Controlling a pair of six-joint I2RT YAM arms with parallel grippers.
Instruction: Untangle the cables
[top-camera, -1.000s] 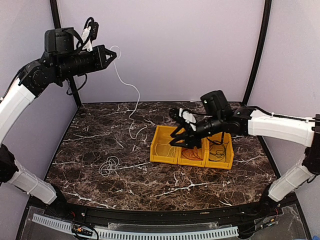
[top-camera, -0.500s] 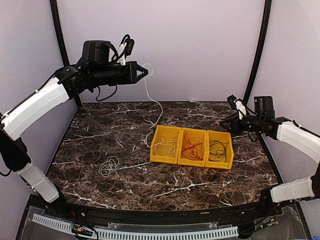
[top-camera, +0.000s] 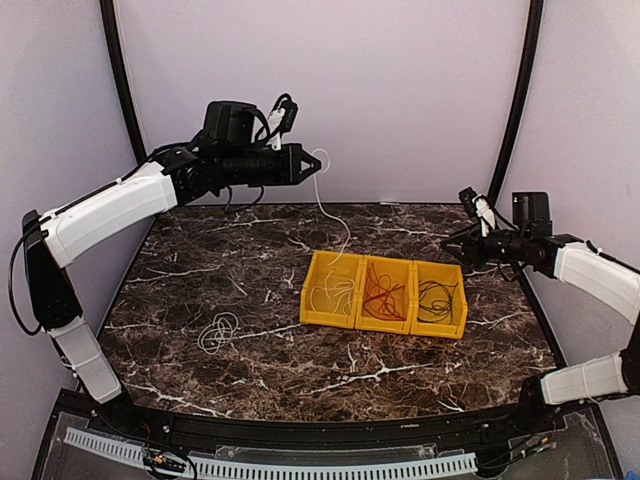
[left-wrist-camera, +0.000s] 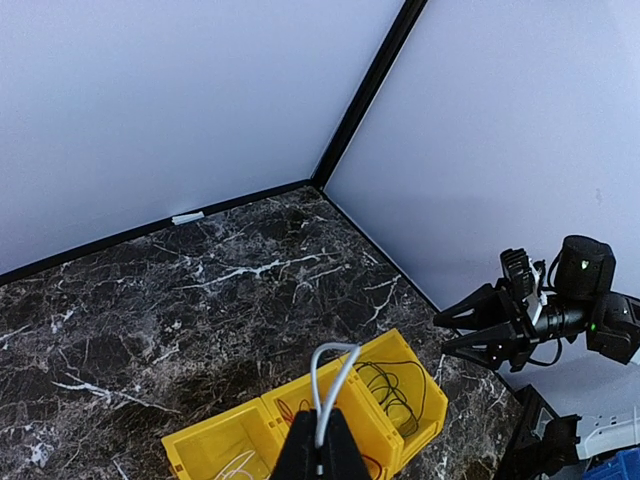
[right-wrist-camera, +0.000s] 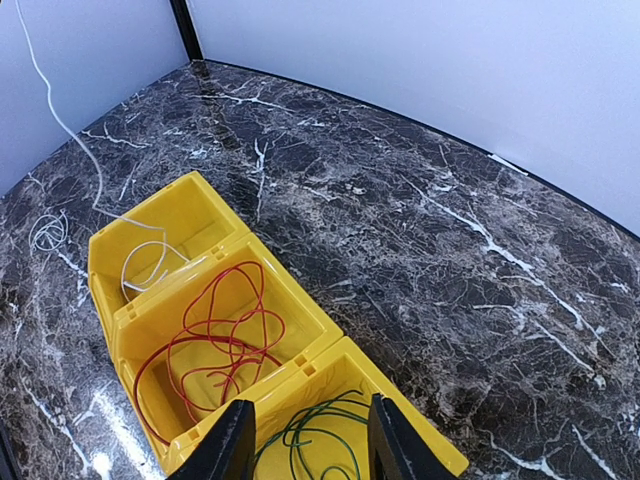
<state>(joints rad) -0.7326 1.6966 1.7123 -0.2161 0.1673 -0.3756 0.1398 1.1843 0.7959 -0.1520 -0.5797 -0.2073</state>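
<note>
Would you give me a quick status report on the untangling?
Left claw shut on white cable, held high, tail in left bin. Right claw open, empty. Red cable, dark cable binned. Loose white coil on table, not in the way.

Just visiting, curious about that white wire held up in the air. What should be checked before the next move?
Left end effector shut on white cable: ok.
White cable's lower part inside left yellow bin: ok.
Red cable alone in middle bin: ok.
Dark cable alone in right bin: ok.
Right end effector open, clear of the bins: ok.
White coil on table separate from held cable: cannot tell.
</note>
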